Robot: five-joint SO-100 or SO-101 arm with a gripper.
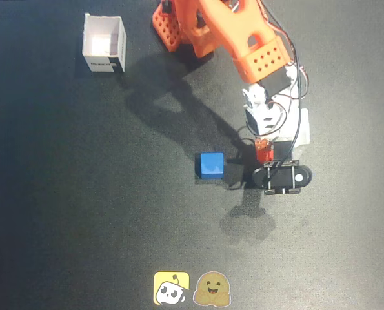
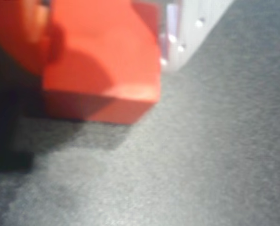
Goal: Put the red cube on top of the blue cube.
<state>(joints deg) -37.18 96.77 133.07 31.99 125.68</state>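
The jaws (image 1: pixel 266 152) grip the red cube (image 1: pixel 264 154), which shows at the upper left of the wrist view (image 2: pixel 102 61); the blue cube (image 1: pixel 211 165) sits on the dark surface (image 1: pixel 82 194) just left of them in the overhead view.

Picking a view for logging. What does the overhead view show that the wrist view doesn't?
Only overhead: the blue cube, the white box at upper left, two stickers at the bottom edge, and the orange arm. Only wrist: a blurry close-up of the red cube between the fingers. Both: the red cube at the gripper, and the dark table.
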